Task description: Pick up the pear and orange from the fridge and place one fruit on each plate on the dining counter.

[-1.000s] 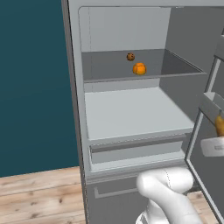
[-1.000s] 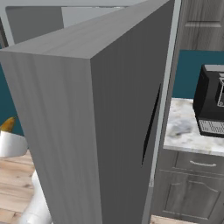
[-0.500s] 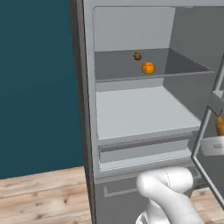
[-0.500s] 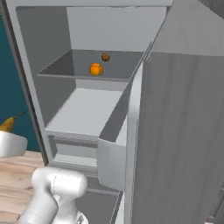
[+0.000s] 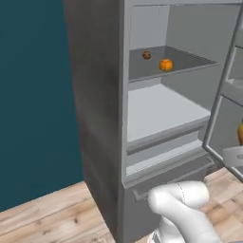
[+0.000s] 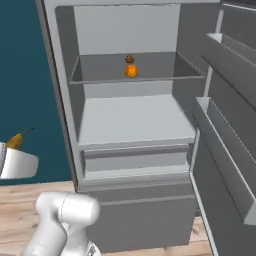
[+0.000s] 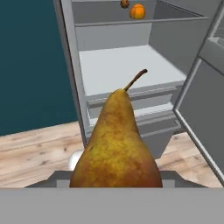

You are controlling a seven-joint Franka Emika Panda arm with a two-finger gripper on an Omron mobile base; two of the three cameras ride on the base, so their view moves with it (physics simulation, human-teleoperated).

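Wooden floorboards [image 7: 35,151] run up to the open fridge [image 6: 130,125]. Out in front of it the gripper [image 7: 116,186] is clenched on the pear [image 7: 116,148], stem upward. Back on the upper shelf [image 6: 100,77] sits the orange [image 6: 131,71], with a dark speckled ball [image 6: 130,59] just behind.
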